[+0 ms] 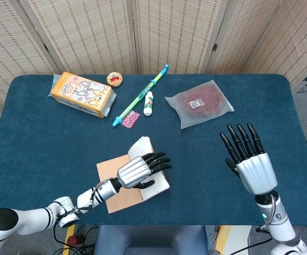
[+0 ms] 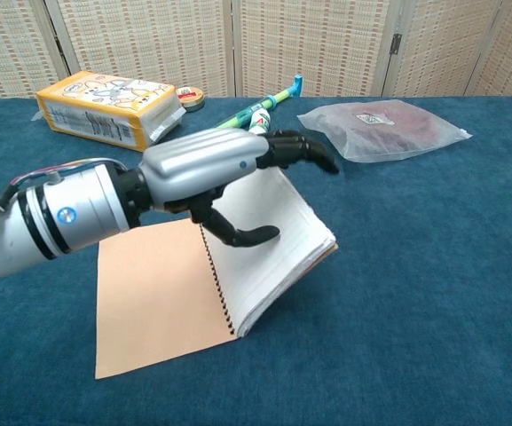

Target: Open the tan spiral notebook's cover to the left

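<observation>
The tan spiral notebook lies near the table's front edge, with its tan cover flat on the left. The white page block leans over to the right of the spiral, its free edge still a little off the cloth. My left hand lies over the pages with fingers stretched out to the right and the thumb touching the white page. My right hand hovers above the right of the table, fingers spread and holding nothing; only the head view shows it.
At the back stand an orange carton, a small round tin, a green-blue stick, a white bottle and a pink packet. A clear bag with a red item lies back right on the blue table.
</observation>
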Action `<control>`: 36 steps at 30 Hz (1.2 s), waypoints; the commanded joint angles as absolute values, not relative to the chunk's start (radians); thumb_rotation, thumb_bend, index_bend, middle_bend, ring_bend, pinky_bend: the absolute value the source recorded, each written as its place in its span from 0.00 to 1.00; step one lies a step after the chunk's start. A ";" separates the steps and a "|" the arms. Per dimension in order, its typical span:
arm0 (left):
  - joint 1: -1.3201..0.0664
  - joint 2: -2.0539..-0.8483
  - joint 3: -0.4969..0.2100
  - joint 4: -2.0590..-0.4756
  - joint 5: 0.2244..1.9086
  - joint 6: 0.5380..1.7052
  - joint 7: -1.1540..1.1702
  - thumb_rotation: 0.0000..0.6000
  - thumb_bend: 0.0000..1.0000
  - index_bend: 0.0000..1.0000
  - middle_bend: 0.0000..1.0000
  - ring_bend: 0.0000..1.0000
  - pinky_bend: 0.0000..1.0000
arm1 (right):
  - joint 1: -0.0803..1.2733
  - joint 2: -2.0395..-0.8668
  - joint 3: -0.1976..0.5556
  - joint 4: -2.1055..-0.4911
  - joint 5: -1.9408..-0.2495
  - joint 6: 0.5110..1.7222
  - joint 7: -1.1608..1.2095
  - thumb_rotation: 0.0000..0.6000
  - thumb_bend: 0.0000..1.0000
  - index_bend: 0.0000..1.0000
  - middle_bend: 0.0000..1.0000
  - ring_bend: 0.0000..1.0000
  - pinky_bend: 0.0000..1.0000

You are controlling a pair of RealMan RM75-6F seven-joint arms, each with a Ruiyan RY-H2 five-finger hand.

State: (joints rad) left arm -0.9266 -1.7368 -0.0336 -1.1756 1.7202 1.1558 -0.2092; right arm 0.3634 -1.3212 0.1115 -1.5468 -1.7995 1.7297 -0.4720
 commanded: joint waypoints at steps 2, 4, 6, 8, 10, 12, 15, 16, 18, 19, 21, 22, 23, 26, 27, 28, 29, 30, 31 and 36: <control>-0.894 -1.719 -0.082 -1.218 1.649 1.174 -0.239 1.00 0.35 0.08 0.10 0.08 0.24 | 0.356 -1.310 0.120 -1.554 -1.801 1.730 -0.467 1.00 0.00 0.00 0.00 0.00 0.00; -0.875 -1.695 -0.092 -1.232 1.624 1.184 -0.253 1.00 0.35 0.08 0.10 0.08 0.24 | 0.352 -1.305 0.125 -1.555 -1.797 1.727 -0.465 1.00 0.00 0.00 0.00 0.00 0.00; -0.849 -1.657 -0.094 -1.252 1.597 1.192 -0.265 1.00 0.35 0.08 0.10 0.08 0.24 | 0.349 -1.298 0.125 -1.558 -1.792 1.715 -0.458 1.00 0.00 0.00 0.00 0.00 0.00; -0.818 -1.620 -0.092 -1.258 1.578 1.210 -0.263 1.00 0.35 0.09 0.10 0.08 0.24 | 0.347 -1.290 0.124 -1.562 -1.783 1.699 -0.444 1.00 0.00 0.00 0.00 0.00 0.00; -0.788 -1.589 -0.088 -1.259 1.560 1.226 -0.251 1.00 0.35 0.10 0.10 0.08 0.24 | 0.344 -1.282 0.125 -1.565 -1.772 1.685 -0.438 1.00 0.00 0.00 0.00 0.00 0.00; -0.761 -1.559 -0.081 -1.264 1.548 1.239 -0.242 1.00 0.35 0.11 0.10 0.08 0.24 | 0.341 -1.270 0.121 -1.576 -1.759 1.667 -0.422 1.00 0.00 0.00 0.00 0.00 0.00; -0.694 -1.494 -0.073 -1.275 1.497 1.263 -0.215 1.00 0.35 0.12 0.10 0.08 0.24 | 0.337 -1.226 0.105 -1.608 -1.708 1.599 -0.357 1.00 0.00 0.00 0.00 0.00 0.00; -0.670 -1.472 -0.071 -1.280 1.476 1.270 -0.201 1.00 0.35 0.13 0.10 0.08 0.24 | 0.337 -1.205 0.100 -1.623 -1.686 1.570 -0.330 1.00 0.00 0.00 0.00 0.00 0.00; -0.635 -1.442 -0.067 -1.287 1.445 1.276 -0.184 1.00 0.35 0.15 0.10 0.08 0.24 | 0.335 -1.178 0.093 -1.639 -1.657 1.533 -0.295 1.00 0.00 0.00 0.00 0.00 0.00; -0.618 -1.428 -0.064 -1.290 1.429 1.277 -0.175 1.00 0.35 0.15 0.10 0.08 0.24 | 0.334 -1.165 0.088 -1.644 -1.646 1.515 -0.280 1.00 0.00 0.00 0.00 0.00 0.00; -0.580 -1.395 -0.057 -1.300 1.390 1.274 -0.152 1.00 0.35 0.16 0.10 0.08 0.24 | 0.330 -1.141 0.076 -1.652 -1.623 1.480 -0.247 1.00 0.00 0.00 0.00 0.00 0.00; -0.564 -1.381 -0.053 -1.305 1.375 1.274 -0.140 1.00 0.35 0.16 0.10 0.08 0.24 | 0.327 -1.132 0.071 -1.654 -1.612 1.466 -0.235 1.00 0.00 0.00 0.00 0.00 0.00; -0.542 -1.364 -0.049 -1.311 1.355 1.274 -0.122 1.00 0.35 0.17 0.10 0.08 0.24 | 0.322 -1.121 0.063 -1.657 -1.597 1.449 -0.219 1.00 0.01 0.00 0.00 0.00 0.00; -0.489 -1.324 -0.038 -1.329 1.315 1.283 -0.091 1.00 0.35 0.18 0.10 0.08 0.24 | 0.306 -1.103 0.046 -1.657 -1.575 1.425 -0.164 1.00 0.04 0.00 0.00 0.00 0.00; -0.473 -1.314 -0.035 -1.333 1.306 1.291 -0.083 1.00 0.35 0.19 0.10 0.08 0.24 | 0.300 -1.100 0.042 -1.653 -1.569 1.424 -0.153 1.00 0.04 0.00 0.00 0.00 0.00; -0.457 -1.306 -0.033 -1.336 1.298 1.300 -0.072 1.00 0.35 0.19 0.10 0.08 0.24 | 0.293 -1.098 0.038 -1.648 -1.565 1.423 -0.146 1.00 0.04 0.00 0.00 0.00 0.00; -0.437 -1.296 -0.029 -1.339 1.291 1.314 -0.057 1.00 0.35 0.19 0.10 0.08 0.24 | 0.284 -1.098 0.034 -1.641 -1.562 1.428 -0.137 1.00 0.04 0.00 0.00 0.00 0.00; -0.423 -1.290 -0.026 -1.339 1.289 1.323 -0.046 1.00 0.35 0.19 0.10 0.08 0.24 | 0.276 -1.100 0.030 -1.636 -1.560 1.432 -0.129 1.00 0.04 0.00 0.00 0.00 0.00; -0.403 -1.281 -0.022 -1.346 1.286 1.341 -0.036 1.00 0.35 0.19 0.10 0.08 0.24 | 0.265 -1.102 0.025 -1.632 -1.557 1.436 -0.120 1.00 0.04 0.00 0.00 0.00 0.00; -0.332 -1.251 -0.017 -1.387 1.284 1.409 -0.010 1.00 0.35 0.20 0.10 0.08 0.24 | 0.229 -1.092 -0.002 -1.643 -1.543 1.430 -0.079 1.00 0.04 0.00 0.00 0.00 0.00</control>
State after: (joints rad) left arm -0.3512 -1.2639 -0.0213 -1.3706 1.2855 1.3877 -0.0233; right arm 0.2352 -1.0948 0.0044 -1.6408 -1.5460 1.4316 -0.0847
